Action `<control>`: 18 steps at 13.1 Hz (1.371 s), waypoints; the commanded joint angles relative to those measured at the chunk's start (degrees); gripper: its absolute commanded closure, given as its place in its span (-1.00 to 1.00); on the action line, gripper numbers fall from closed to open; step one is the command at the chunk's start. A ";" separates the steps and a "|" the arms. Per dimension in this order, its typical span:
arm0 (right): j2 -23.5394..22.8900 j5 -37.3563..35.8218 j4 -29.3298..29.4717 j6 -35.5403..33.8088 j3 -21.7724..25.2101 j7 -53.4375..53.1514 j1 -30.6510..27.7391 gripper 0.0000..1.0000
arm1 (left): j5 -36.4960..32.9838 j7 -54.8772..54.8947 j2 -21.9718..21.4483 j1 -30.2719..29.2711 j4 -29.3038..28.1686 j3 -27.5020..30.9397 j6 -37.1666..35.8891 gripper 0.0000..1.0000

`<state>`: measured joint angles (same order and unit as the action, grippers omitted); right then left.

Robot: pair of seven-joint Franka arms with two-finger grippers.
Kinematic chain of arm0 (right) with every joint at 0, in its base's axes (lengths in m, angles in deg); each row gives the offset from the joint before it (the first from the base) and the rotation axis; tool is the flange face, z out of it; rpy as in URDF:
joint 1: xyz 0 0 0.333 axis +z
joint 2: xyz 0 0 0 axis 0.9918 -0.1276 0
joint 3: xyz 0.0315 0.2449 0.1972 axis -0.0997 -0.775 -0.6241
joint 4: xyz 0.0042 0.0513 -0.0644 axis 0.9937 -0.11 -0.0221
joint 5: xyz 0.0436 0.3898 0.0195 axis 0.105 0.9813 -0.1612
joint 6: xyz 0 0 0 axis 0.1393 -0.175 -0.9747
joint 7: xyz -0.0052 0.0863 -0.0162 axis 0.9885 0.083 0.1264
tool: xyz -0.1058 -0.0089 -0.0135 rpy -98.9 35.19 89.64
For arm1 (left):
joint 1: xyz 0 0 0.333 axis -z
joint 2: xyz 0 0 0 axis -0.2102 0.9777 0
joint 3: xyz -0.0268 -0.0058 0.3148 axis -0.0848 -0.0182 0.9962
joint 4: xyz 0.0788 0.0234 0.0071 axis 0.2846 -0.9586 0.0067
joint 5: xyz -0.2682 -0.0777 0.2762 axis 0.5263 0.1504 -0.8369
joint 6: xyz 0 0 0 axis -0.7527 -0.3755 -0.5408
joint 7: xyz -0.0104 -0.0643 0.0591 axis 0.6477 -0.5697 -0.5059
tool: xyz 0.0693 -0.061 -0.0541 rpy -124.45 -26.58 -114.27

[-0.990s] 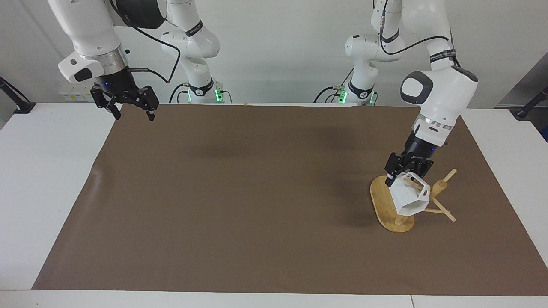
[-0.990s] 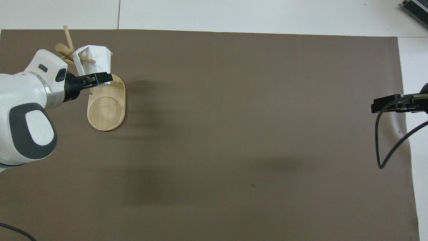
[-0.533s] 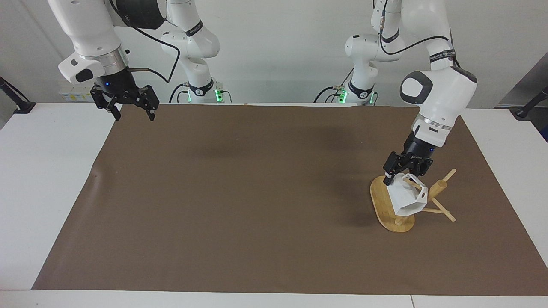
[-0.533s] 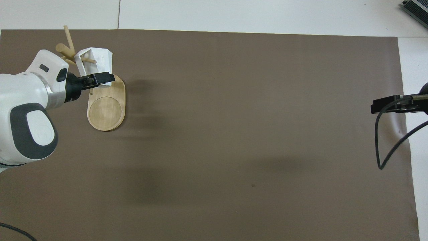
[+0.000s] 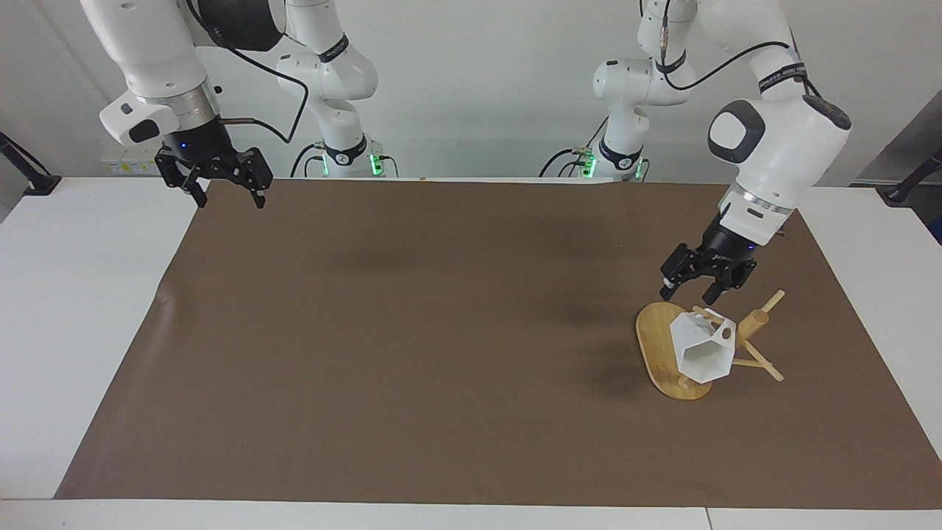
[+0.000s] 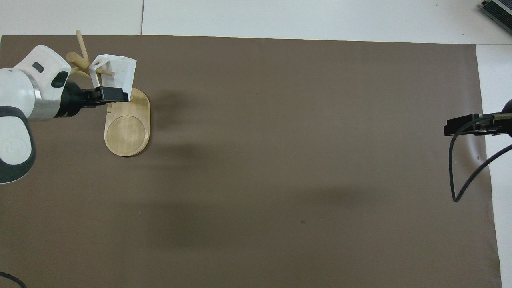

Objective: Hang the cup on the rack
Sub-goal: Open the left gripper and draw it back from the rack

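The right gripper (image 5: 225, 189) waits over the mat's (image 5: 412, 331) edge at the right arm's end, fingers spread and empty. The left gripper (image 5: 694, 289) hovers over the rack (image 5: 662, 353), fingers parted, holding nothing. The cup (image 5: 704, 347) hangs on a peg by its handle (mouth tilted away from the robots). Retreat straight up, clear of the pegs, so the cup is not knocked off.

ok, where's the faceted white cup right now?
The faceted white cup hangs by its handle on a thin peg of the bamboo mug rack, toward the left arm's end of the table; the open left gripper is just above it.
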<state>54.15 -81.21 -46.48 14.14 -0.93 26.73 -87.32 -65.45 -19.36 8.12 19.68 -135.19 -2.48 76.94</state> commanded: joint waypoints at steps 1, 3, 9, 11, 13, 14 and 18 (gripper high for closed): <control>0.84 0.04 -1.06 0.36 0.00 1.14 -0.36 -1.00 | -7.47 -0.65 -3.31 -0.77 2.72 -0.19 -11.14 -1.00; 0.84 0.04 -1.06 0.45 0.00 1.14 -0.36 -1.00 | -11.09 -0.48 -5.77 -0.69 3.07 -0.19 -17.13 -1.00; 0.84 0.04 -1.06 0.45 0.00 1.14 -0.36 -1.00 | -16.11 0.14 -5.61 -0.42 13.35 -0.45 -33.93 -1.00; 0.84 0.04 -1.06 0.45 0.00 1.14 -0.36 -1.00 | -16.03 0.14 -5.78 -0.34 14.06 -0.54 -34.47 -1.00; 0.84 0.04 -1.06 0.45 0.00 1.14 -0.36 -1.00 | -15.94 0.05 -5.96 -0.34 13.97 -0.62 -33.86 -1.00; 0.84 0.04 -1.06 0.36 0.00 1.14 -0.36 -1.00 | -15.85 0.14 -6.13 -0.60 13.80 -0.63 -33.33 -1.00; 0.84 0.04 -1.06 0.36 0.00 1.14 -0.36 -1.00 | -15.85 -0.04 -6.22 -0.60 13.44 -0.36 -33.15 -1.00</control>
<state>54.15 -81.21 -46.50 14.14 -0.93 26.73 -87.32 -80.27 -19.33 1.54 19.18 -122.50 -2.79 44.20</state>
